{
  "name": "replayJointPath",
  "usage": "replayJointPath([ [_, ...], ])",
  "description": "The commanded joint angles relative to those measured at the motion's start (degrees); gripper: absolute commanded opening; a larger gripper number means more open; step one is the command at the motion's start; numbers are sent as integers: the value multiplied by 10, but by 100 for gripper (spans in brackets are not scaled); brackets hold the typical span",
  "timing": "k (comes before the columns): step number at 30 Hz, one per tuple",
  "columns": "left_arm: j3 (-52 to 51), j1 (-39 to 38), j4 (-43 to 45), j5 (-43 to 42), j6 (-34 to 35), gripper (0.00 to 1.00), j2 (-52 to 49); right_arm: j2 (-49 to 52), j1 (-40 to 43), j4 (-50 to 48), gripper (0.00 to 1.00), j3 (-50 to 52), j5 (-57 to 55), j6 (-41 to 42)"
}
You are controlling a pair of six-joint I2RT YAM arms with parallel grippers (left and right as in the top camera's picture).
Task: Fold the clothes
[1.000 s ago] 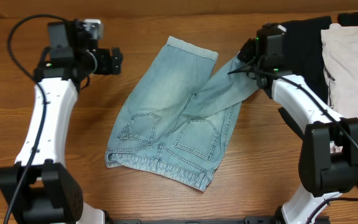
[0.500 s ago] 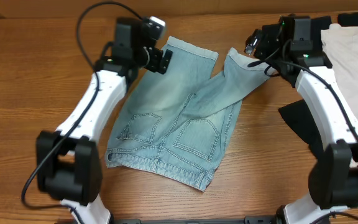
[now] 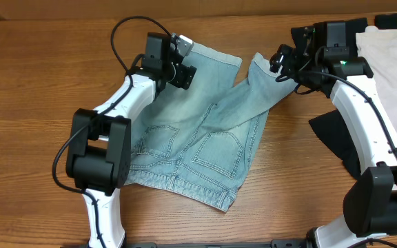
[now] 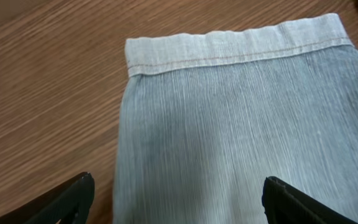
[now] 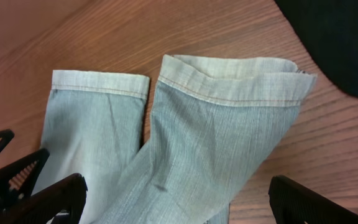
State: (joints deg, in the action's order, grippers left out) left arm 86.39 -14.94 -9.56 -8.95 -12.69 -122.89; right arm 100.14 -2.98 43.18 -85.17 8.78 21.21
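Though seemingly apart, shorts [image 3: 205,131] below fingers [image 4: 70,202]

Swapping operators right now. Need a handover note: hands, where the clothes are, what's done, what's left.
Left hand: open, empty, over one leg of the denim shorts, near its hem.
Right hand: open, empty, over the other leg's hem.
Shorts: spread on the table, back pockets up, legs splayed apart, unfolded.
Black garment and cream garment: lying loose on the right side.
Done: no fold visible.
Left: fold the shorts, then the other two.
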Motion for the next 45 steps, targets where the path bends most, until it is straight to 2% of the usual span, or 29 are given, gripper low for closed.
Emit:
replayJointPath([
  [1, 16, -5, 13, 10, -15, 89, -33, -9, 1, 1, 97, -6, 3, -5],
  [10, 16, -3, 20, 33, 11, 93, -71, -9, 1, 3, 98, -6, -12, -7],
  [25, 15, 17, 19, 64, 18, 92, -71, -9, 1, 3, 98, -6, -12, -7],
  [33, 15, 36, 10, 69, 33, 85, -87, -9, 1, 9, 98, -6, -12, -7],
  [38, 15, 70, -24, 158, 80, 86, -116, -9, 1, 15, 98, -6, -12, -7],
  [45, 15, 173, -45, 175, 80, 91, -118, -2, 1, 15, 98, -6, -11, -6],
])
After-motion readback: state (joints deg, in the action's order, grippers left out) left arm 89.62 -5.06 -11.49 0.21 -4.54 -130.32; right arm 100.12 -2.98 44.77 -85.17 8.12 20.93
